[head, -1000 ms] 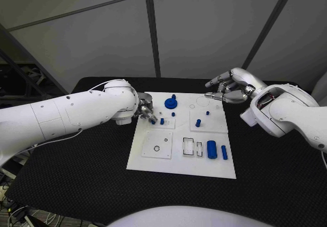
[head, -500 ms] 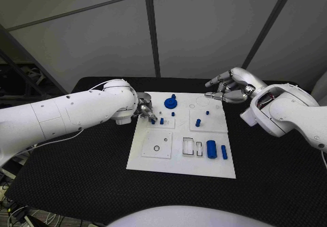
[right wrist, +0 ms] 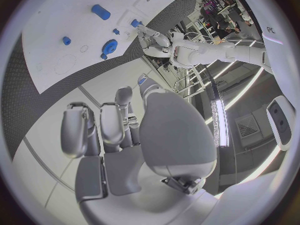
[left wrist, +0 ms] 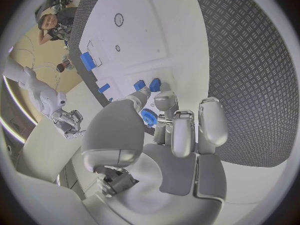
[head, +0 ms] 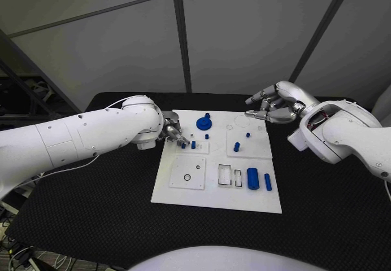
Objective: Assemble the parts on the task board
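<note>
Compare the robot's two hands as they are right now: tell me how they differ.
Place: the left hand is low at the task board's left edge, while the right hand's fingers hang above its far right part.
Contact: the left hand's fingertips sit among small blue parts; the right hand's fingers touch nothing.
Both are silver hands on white arms.

One white board [head: 183, 192] is being shown on one black table [head: 98, 209]. Nine blue parts are being counted on it: one round knob [head: 204, 123] and one small peg at the far side, five small pegs [head: 207, 136] [head: 193, 144] [head: 247, 135] [head: 237, 147] in the middle, and one thick cylinder [head: 252, 178] and one thin bar [head: 267, 181] at the near right. Two arms are being seen, with one left hand [head: 173, 134] and one right hand [head: 273, 107].
</note>
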{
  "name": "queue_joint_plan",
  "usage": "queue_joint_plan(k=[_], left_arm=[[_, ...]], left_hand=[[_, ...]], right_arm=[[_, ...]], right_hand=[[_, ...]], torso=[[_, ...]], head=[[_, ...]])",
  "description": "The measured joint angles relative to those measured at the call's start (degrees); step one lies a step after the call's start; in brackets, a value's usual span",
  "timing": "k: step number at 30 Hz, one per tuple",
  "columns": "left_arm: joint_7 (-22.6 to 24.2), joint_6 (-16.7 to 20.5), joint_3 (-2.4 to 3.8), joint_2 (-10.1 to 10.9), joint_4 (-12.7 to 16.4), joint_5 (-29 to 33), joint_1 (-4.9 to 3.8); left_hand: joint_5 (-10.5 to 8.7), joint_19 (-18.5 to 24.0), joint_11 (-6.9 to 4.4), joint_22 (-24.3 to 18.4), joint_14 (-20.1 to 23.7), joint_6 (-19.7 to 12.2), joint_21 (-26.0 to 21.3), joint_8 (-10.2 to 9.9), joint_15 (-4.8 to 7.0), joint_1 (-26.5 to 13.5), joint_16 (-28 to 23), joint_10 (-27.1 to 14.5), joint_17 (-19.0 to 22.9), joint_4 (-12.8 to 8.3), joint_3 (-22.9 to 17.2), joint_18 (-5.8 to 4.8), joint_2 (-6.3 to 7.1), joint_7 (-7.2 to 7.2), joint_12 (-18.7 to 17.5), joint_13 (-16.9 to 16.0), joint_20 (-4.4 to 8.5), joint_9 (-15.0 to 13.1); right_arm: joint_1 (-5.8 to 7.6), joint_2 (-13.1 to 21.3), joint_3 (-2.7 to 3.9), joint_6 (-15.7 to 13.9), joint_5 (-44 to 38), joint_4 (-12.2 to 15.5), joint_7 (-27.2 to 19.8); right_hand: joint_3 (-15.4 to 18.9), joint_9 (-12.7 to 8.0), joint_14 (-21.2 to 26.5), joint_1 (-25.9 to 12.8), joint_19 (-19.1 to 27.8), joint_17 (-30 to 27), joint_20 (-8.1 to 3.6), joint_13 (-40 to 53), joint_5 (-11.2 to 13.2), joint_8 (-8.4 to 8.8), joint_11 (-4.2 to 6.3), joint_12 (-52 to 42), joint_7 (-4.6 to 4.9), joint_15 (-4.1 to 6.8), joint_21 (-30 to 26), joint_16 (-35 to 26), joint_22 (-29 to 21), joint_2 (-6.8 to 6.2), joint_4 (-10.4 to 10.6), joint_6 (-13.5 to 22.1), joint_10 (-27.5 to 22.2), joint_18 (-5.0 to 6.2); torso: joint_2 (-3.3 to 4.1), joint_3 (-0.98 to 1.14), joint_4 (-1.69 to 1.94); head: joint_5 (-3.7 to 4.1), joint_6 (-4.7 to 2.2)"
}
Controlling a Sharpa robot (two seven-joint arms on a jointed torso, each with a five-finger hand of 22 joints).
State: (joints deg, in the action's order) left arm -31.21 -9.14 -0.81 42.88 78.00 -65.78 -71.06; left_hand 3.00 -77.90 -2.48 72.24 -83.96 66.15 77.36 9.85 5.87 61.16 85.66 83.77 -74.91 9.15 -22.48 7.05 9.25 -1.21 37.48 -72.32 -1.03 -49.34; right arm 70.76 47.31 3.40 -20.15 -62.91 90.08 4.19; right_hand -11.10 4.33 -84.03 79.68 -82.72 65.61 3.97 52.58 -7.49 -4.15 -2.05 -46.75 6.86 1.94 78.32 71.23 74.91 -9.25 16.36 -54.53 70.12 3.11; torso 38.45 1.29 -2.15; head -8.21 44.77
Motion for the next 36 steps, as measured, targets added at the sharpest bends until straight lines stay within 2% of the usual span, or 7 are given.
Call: queue_joint_plan(k=[14, 20, 25, 29, 30, 31, 36], left_arm=[[-0.4, 3.7, 0.34, 1.0, 0.8, 0.2, 0.19], [0.9, 7.1, 1.14, 1.0, 0.2, 1.4, 0.37], [4.1, 10.9, 1.39, 1.2, -0.8, 4.1, 0.42], [9.0, 14.2, 1.45, 1.1, -0.9, 6.7, 0.48], [10.5, 14.9, 1.47, 1.0, -1.0, 7.3, 0.48], [11.5, 15.5, 1.47, 0.9, -1.0, 7.6, 0.48], [19.4, 19.2, 1.48, -0.4, -0.9, 9.3, 0.48]], left_hand=[[0.00, -0.2, 0.01, 0.4, 0.0, 0.0, 0.0, -0.5, -0.01, 0.5, 0.0, 0.0, 0.0, 7.2, 4.4, 0.00, 1.75, -0.01, 0.2, -0.5, 0.20, 0.0], [0.00, 2.7, 0.50, -3.8, 0.0, -2.8, -3.6, -2.7, -0.61, 1.1, -2.4, 0.2, 0.0, 7.7, 5.8, 0.01, 1.93, -1.33, -15.6, 5.2, -0.15, 1.2], [0.01, 9.6, 2.83, -13.0, 0.1, -6.6, -11.9, -5.8, -2.39, 2.7, -9.0, -3.9, 0.9, 7.4, 10.4, 0.03, 2.27, -3.26, -27.5, 10.7, -1.54, 4.7], [0.01, 22.3, 5.37, -28.0, 13.0, -8.7, -28.3, -6.2, -5.10, 12.1, -35.2, -11.0, 23.6, 5.4, 11.4, 0.18, 1.23, -5.46, -33.2, 18.0, -3.84, 10.4], [0.01, 23.8, 5.68, -29.2, 15.9, -9.1, -30.4, -6.2, -5.55, 14.9, -39.3, -12.6, 26.7, 4.2, 10.7, 3.11, 1.08, -5.79, -33.7, 19.8, -4.32, 11.6], [0.01, 24.8, 5.90, -29.9, 17.6, -9.3, -31.6, -6.2, -5.85, 16.9, -41.2, -13.7, 28.0, 3.3, 10.1, 4.12, 1.01, -5.98, -33.9, 20.8, -4.57, 12.2], [9.20, 29.0, 7.98, -33.1, 24.4, -9.4, -37.5, -6.2, -7.60, 25.8, -49.1, -16.7, 34.4, -1.2, 4.8, 4.03, 1.93, -7.49, -34.0, 31.5, -6.04, 18.5]], right_arm=[[0.00, 0.0, 0.00, -0.1, 0.0, 0.0, 0.0], [0.00, -0.1, -0.01, -0.6, 0.0, -0.2, -0.2], [-0.01, -0.2, -0.01, -1.1, 0.0, -0.4, -0.4], [-0.02, -0.2, -0.01, -1.3, 0.0, -0.5, -0.5], [-0.02, -0.3, -0.01, -1.3, 0.0, -0.6, -0.5], [-0.02, -0.3, -0.01, -1.3, 0.0, -0.6, -0.5], [-0.02, -0.5, -0.01, -1.4, 0.1, -1.0, -0.6]], right_hand=[[0.0, 0.0, 0.0, 0.0, 0.0, -0.1, 0.00, -0.1, 0.0, 0.00, 0.00, 0.0, 0.00, 0.00, 0.0, -0.2, 0.0, 0.00, 0.0, 0.0, 0.0, 0.00], [0.0, 0.0, 0.0, 0.0, 0.0, -0.2, 0.00, -0.1, 0.0, 0.00, 0.00, 0.0, 0.00, 0.00, 0.0, -0.3, 0.0, 0.00, 0.0, 0.0, 0.0, 0.00], [0.0, 0.0, 0.0, 0.0, 0.0, -0.2, 0.00, -0.1, 0.0, 0.00, 0.00, 0.0, 0.00, 0.00, 0.0, -0.3, 0.0, 0.00, 0.0, 0.0, 0.0, 0.00], [0.0, 0.0, 0.0, 0.0, 0.0, -0.2, 0.00, -0.2, -0.2, 0.20, 0.00, 0.0, 0.00, 0.00, 0.0, -0.3, 0.0, 0.00, 0.0, 0.0, 0.0, 0.00], [0.0, 0.0, 0.0, 0.0, 0.0, -0.2, 0.00, -0.2, -0.2, 0.20, 0.00, 0.0, 0.00, 0.00, 0.0, -0.3, 0.0, 0.00, 0.0, 0.0, 0.0, 0.00], [0.0, 0.0, 0.0, 0.0, 0.0, -0.2, 0.00, -0.2, -0.2, 0.20, 0.00, 0.0, 0.00, 0.00, 0.0, -0.3, 0.0, 0.00, 0.0, 0.0, 0.0, 0.00], [0.0, 0.0, 0.0, 0.0, 0.0, -0.2, 0.00, -0.2, -0.2, 0.20, 0.00, 0.0, 0.00, 0.00, 0.0, -0.3, 0.0, 0.00, 0.0, 0.0, 0.0, 0.00]], torso=[[-0.01, -0.03, 0.01], [-0.08, 0.01, 0.01], [-0.10, 0.01, 0.01], [-0.10, 0.04, 0.01], [-0.10, 0.04, 0.01], [-0.10, 0.04, 0.01], [-0.04, 0.03, -0.03]], head=[[0.16, -0.23], [0.14, -0.54], [0.26, -0.97], [0.53, -1.31], [0.62, -1.40], [0.68, -1.44], [1.17, -1.85]])
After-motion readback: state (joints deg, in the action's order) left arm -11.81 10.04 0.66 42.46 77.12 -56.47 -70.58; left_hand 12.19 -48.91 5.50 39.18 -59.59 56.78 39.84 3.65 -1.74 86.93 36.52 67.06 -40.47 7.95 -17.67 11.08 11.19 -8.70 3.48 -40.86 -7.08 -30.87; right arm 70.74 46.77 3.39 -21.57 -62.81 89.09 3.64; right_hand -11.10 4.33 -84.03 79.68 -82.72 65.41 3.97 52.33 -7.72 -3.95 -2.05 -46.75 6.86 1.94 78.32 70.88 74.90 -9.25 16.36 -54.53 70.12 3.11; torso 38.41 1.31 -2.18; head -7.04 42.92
